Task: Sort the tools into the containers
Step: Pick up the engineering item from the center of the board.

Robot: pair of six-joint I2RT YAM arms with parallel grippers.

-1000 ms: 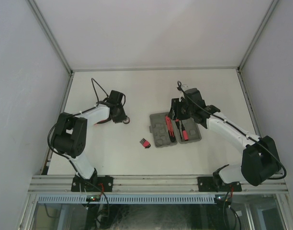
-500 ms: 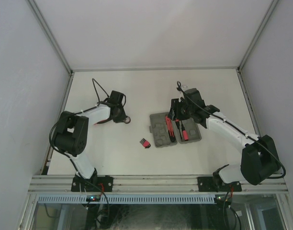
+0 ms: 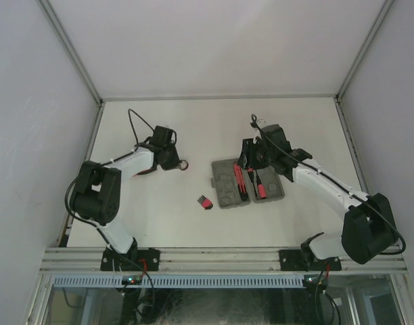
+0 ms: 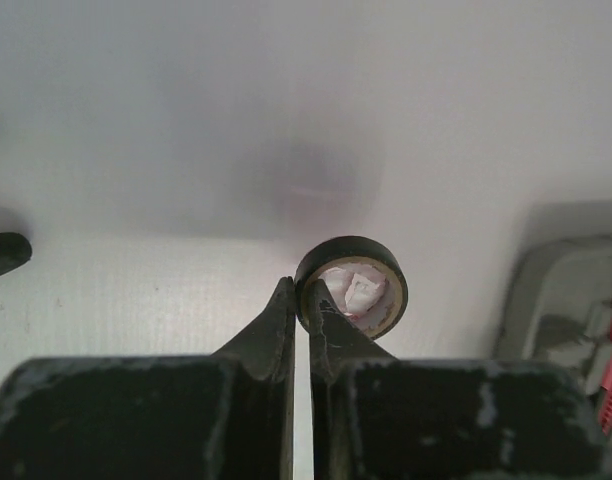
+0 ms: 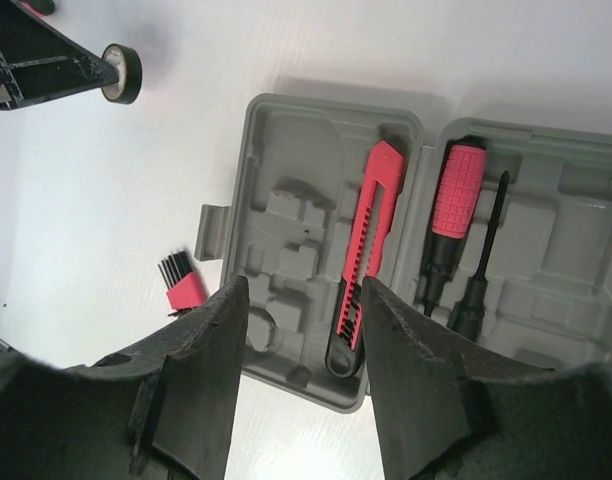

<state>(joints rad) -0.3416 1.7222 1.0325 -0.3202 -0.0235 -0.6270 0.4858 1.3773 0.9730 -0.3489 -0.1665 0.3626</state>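
The left gripper is pinched down to a sliver on the near wall of the small black ring, one finger outside it and one inside the pale core (it looks like a tape roll). That grip suits a thin hoop with no flat side to clamp. The blurred shadow on the table at 12 o'clock of the ring suggests it is held clear of the surface, ready to carry. In the top view the grey tool case lies open at about 3 o'clock from the ring, well apart, and the red-black hex key set sits loose on the table at 8 o'clock of the case. The right gripper hangs over the case with its jaws wide and empty, probably parked. Below it lie a red-black utility knife in the left half and a red-handled screwdriver in the right half, each seated in its recess. Compared with half a second earlier, the left wrist and ring have shifted slightly toward 1 o'clock. The right arm, case and hex key set sit as they did.
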